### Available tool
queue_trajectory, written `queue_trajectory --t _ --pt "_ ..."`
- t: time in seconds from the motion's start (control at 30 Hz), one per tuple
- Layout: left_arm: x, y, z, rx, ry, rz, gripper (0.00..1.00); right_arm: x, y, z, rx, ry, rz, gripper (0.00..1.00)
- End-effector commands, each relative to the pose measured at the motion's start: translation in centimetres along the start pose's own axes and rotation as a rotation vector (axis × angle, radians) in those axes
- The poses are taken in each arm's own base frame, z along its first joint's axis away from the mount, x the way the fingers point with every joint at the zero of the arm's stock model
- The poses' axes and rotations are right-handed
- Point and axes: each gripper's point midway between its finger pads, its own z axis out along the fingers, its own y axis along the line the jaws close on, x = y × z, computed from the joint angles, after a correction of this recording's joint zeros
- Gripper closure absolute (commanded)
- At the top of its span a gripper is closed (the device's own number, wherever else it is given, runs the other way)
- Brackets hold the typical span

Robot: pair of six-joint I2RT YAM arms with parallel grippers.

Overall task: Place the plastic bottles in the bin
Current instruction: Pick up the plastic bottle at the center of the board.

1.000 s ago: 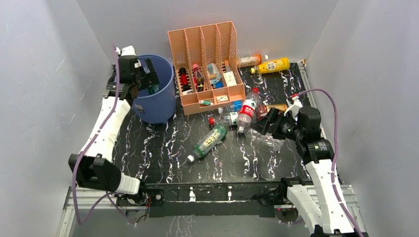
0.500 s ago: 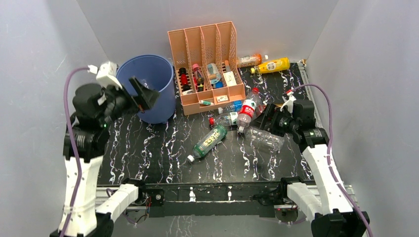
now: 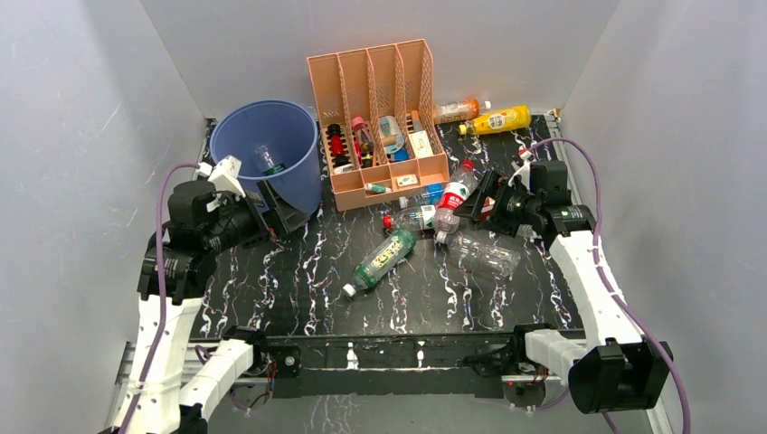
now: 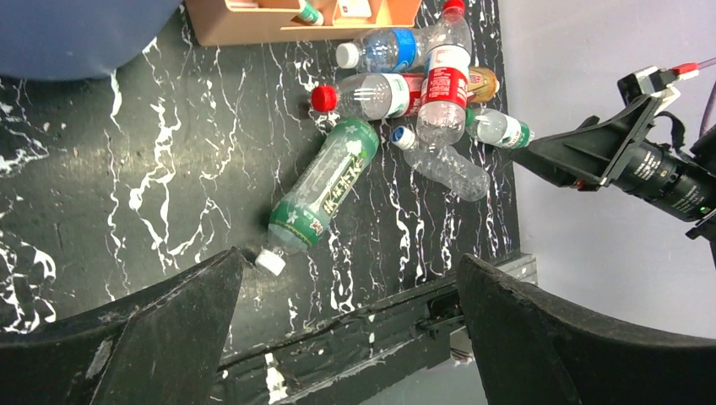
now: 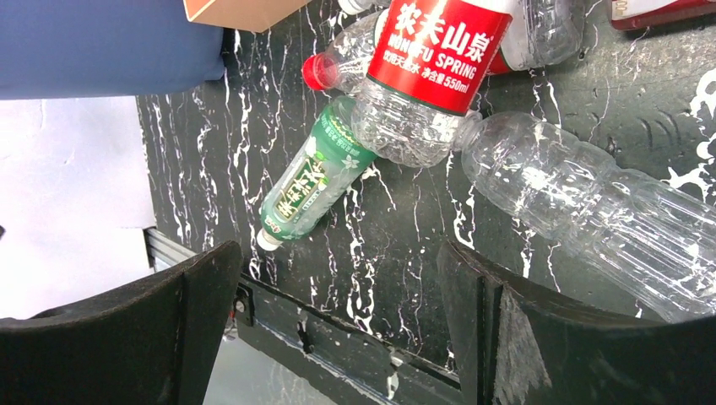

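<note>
Left gripper (image 3: pixel 279 212) jaws wide apart, empty, just beside round blue plastic bin (image 3: pixel 237 136). Right gripper (image 5: pixel 339 249) jaws apart, empty, above heap of clear plastic bottles (image 3: pixel 484 256). Green-labelled bottle (image 4: pixel 325 187) ahead of both jaws, red-labelled bottle (image 5: pixel 426 59) beyond right jaws.

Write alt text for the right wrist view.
A red-labelled clear plastic bottle lies between a green-labelled plastic bottle and an unlabelled clear plastic bottle on the black marbled table. The right gripper, black fingers open at the bottom edge, holds nothing.
</note>
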Motion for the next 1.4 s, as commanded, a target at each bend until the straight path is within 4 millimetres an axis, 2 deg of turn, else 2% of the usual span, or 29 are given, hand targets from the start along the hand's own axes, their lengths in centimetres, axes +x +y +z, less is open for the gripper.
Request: queue_trajectory --t 0.0,0.23,0.43,0.6,0.87,1.03,1.23,1.37 --pt "1.0 -0.2 0.0 0.011 0.031 -0.07 0.02 -1.4 1.8 -1.1 -0.016 -0.022 0.007 0.02" --pt "2.4 1.2 0.0 -0.037 0.053 -0.105 0.02 -1.5 1.7 -2.0 0.042 -0.013 0.067 0.02" --pt "2.8 0.6 -0.7 -0.027 0.078 -0.125 0.02 -0.7 1.3 -3.1 0.085 -0.012 0.067 0.02" --pt "4.0 1.6 -1.5 -0.059 0.073 -0.123 0.02 0.4 0.2 -3.4 0.084 -0.05 0.027 0.02" --pt "5.5 1.9 -4.4 -0.012 -0.07 -0.102 0.02 2.1 1.0 -5.1 0.008 -0.105 -0.053 0.02" --pt "7.4 2.7 -5.1 -0.033 -0.011 -0.086 0.02 2.2 2.6 -6.1 -0.036 -0.069 -0.081 0.02" --pt "8.4 2.4 -5.8 -0.022 0.013 -0.1 0.02 2.8 3.1 -5.4 -0.074 -0.028 -0.07 0.02" --pt "8.1 2.2 -5.0 -0.011 0.042 -0.1 0.02 3.0 3.0 -4.5 -0.059 -0.01 -0.107 0.02"
